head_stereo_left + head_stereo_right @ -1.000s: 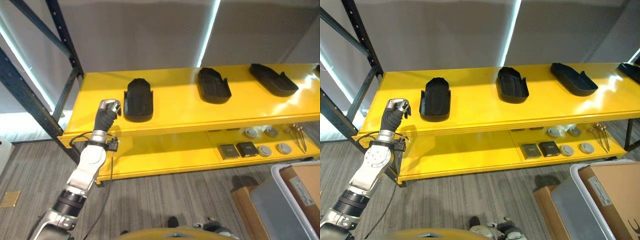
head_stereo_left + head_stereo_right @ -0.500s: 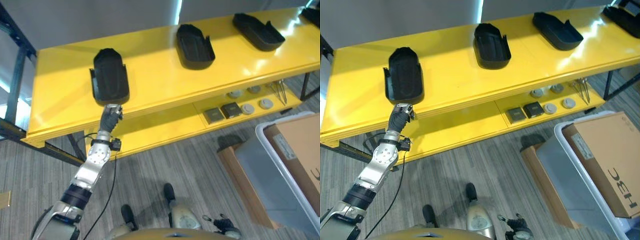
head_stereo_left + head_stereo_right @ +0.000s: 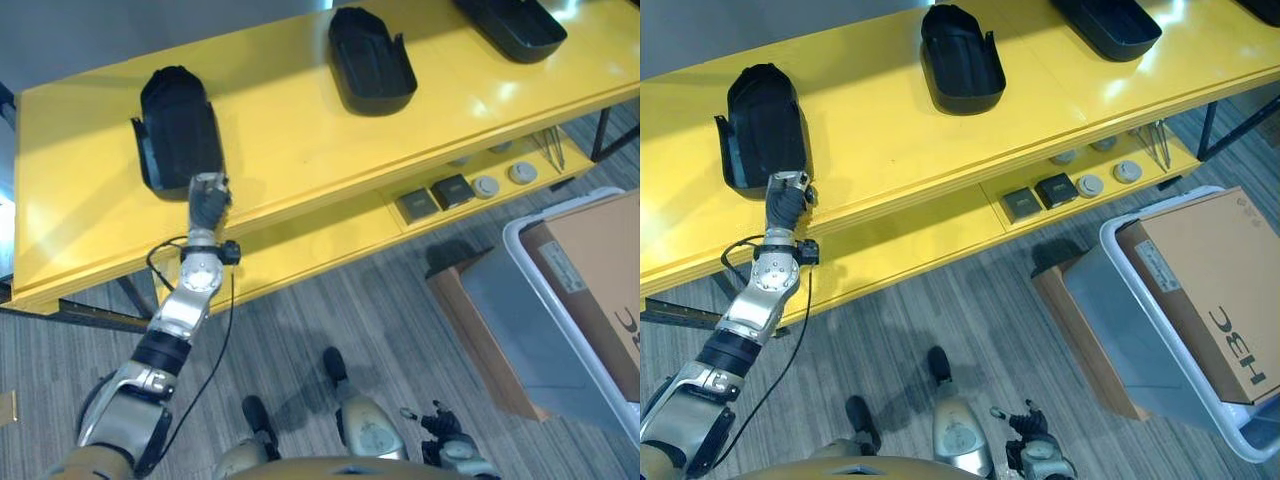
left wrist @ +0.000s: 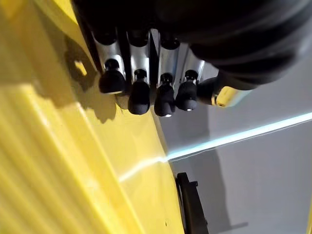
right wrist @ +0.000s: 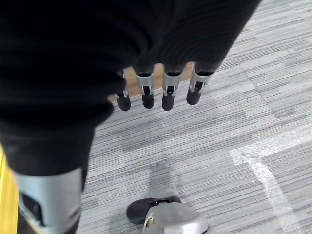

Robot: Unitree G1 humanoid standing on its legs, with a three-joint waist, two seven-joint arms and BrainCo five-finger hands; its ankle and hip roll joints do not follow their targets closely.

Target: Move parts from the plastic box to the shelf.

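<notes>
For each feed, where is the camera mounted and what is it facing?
Left and right eye views: head cameras looking down at the yellow shelf, black parts and plastic box; left robot hand shows.
Left wrist view: on the left wrist, facing along the shelf top; both share that shelf.
Right wrist view: on the right wrist, facing the floor past the right robot hand.

- The cardboard box point(image 3: 1200, 290), which stands in the plastic box point(image 3: 1095, 300), carries a white label point(image 3: 1162, 267) on its top face. The label has rows of small dark print, too small to be read.
- Near the corner of the same face stands a short group of large dark characters point(image 3: 1232, 345). They lie turned sideways in the head views and are cut by the edge in the left eye view, so I cannot read them with certainty.
</notes>
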